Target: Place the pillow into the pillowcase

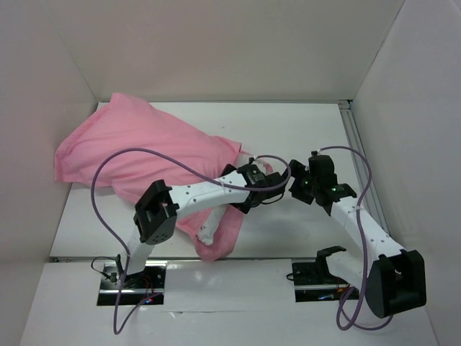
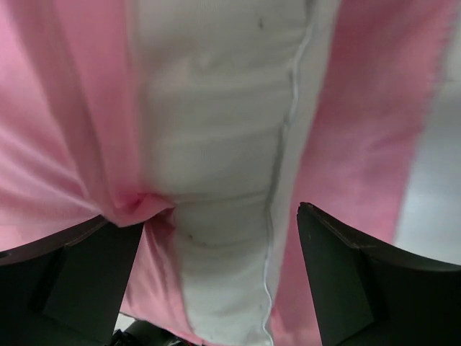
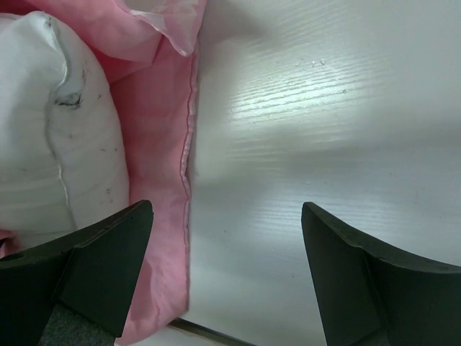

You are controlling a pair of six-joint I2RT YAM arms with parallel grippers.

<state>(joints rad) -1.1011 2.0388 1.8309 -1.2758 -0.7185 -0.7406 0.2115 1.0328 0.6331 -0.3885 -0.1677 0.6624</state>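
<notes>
Left wrist: both jaws wide, nothing held, pillow end showing out of case

Left wrist view: left gripper [image 2: 220,216] stands wide open, dark fingers [image 2: 86,281] at the lower corners of the frame, nothing clamped. A pucker of pink fabric touches the tip of the finger at lower left. Between the jaws, further off, runs a strip of the pillow [image 2: 216,108], white with a stitched seam down the middle of the frame. The pillowcase [image 2: 65,144] flanks it on both sides, soft pink. A sliver of pale table [image 2: 443,180] shows at the right edge.

Right wrist view: right gripper [image 3: 227,205] is also wide open, with nothing between the fingers. It hangs over bare white table. The finger at lower left sits over the hemmed edge of the pillowcase. The pillow bulges at the left of the frame, white with a few dark smudges near its seam, lying on the pink fabric. A loose pink fold sits at top centre.

Top view: the two grippers face each other just right of centre. The pillowcase bulk lies at upper left, puffed up, and runs under the left arm [image 1: 202,194] toward lower centre. A bit of white pillow shows at the lower centre edge of the pink. Right arm [image 1: 360,223] reaches in from lower right. Purple cables [image 1: 108,166] loop over both arms.
</notes>
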